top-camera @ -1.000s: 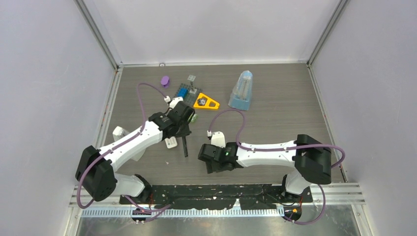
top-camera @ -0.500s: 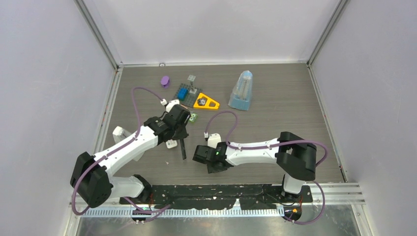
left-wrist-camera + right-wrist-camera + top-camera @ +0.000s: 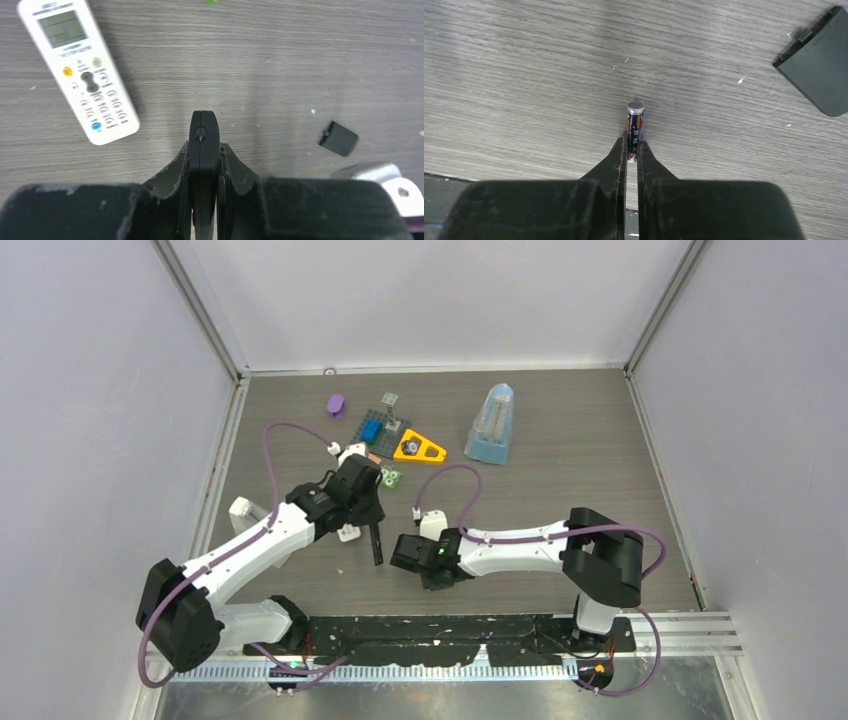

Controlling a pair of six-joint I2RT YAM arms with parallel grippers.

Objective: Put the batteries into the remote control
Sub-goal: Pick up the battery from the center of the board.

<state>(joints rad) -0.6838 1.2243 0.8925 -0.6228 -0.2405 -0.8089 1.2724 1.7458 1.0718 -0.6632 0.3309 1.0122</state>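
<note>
Top cam: fixed, high behind the arm bases, tilted down over the whole table (image 3: 560, 490), far off.

Left wrist cam: just behind the left gripper (image 3: 202, 150), looking along its fingers, close to the wood. The black strip (image 3: 204, 127) it clamps sits dead centre, the remote control (image 3: 77, 70) ahead-left of the tips.

Right wrist cam: same seat behind the right gripper (image 3: 632, 150), close, with the pinched battery (image 3: 635, 120) centred.

Top view covers both wrist patches. A dark flat piece (image 3: 339, 138) shows ahead-right of each gripper; can't tell if it's the same one.

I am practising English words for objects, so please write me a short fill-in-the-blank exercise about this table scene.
The right hand is shut on a ___.
The remote lies face ___.
The left hand grips a flat ___ strip.
Missing: battery, up, black.
</note>
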